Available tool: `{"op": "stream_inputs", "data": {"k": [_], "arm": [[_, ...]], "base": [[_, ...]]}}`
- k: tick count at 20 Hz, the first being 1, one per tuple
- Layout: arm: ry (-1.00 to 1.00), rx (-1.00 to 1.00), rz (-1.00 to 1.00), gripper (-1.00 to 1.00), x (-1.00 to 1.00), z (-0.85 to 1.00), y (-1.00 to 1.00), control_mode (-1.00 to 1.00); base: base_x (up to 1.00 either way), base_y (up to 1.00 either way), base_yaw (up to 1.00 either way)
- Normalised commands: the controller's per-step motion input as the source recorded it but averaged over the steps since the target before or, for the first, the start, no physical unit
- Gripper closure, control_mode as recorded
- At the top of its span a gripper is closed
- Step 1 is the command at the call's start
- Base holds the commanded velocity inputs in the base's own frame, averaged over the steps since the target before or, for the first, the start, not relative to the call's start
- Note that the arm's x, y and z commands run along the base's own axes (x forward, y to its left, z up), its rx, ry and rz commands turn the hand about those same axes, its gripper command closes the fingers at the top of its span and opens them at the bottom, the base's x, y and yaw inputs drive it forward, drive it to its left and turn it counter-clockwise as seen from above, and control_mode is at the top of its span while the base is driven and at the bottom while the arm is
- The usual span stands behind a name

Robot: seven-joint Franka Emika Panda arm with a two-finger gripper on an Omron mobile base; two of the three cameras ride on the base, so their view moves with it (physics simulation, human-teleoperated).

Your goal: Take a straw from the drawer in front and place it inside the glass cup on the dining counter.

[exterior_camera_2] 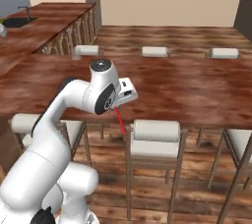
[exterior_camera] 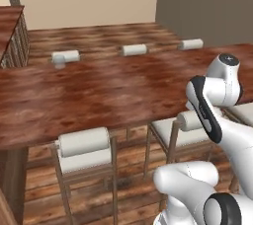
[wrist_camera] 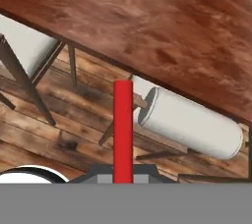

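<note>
Left base view: your arm's white links and dark joints cover the lower right, so the hand and anything in it are hidden here. The dining counter (exterior_camera: 89, 95), a glossy reddish-brown wood-grain slab, runs across the picture. Count three pale cushioned stool backs along its far edge and, on your near side, one whole stool (exterior_camera: 84, 152) plus two more partly behind the arm. A small greyish shape (exterior_camera: 59, 61) by the far-left stool back is too faint to name.

Right base view: the straw (exterior_camera_2: 119, 120), a thin straight red stick, slants down from under the hand at the counter's near edge; its upper end is lost behind the wrist. The gripper (exterior_camera_2: 116, 108) itself is masked by the hand's white housing. Three stool backs far, and three stools near, the outer two cut off or covered. A second wood counter with a dark sink (exterior_camera_2: 17, 21) sits upper left.

Hand view: the jaws are pressed together, pinching the straw (wrist_camera: 123, 132), which rises straight up the middle. Beyond it you see one white cylindrical stool back (wrist_camera: 189, 122) under the counter's edge, and plank flooring.
</note>
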Motion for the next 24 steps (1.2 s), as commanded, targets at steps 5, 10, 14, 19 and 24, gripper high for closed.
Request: {"op": "stream_inputs", "data": {"k": [5,10,14,19,24], "arm": [[0.0,0.0,0.0,1.0,0.0,0.0,0.0,1.0],[0.0,0.0,0.0,1.0,0.0,0.0,0.0,1.0],[0.0,0.0,0.0,1.0,0.0,0.0,0.0,1.0],[0.0,0.0,0.0,1.0,0.0,0.0,0.0,1.0],[0.0,0.0,0.0,1.0,0.0,0.0,0.0,1.0]], "base": [[0.0,-1.0,0.02],[0.04,-1.0,0.02],[0.01,-1.0,0.03],[0.0,-1.0,0.03],[0.0,-1.0,0.03]]}}
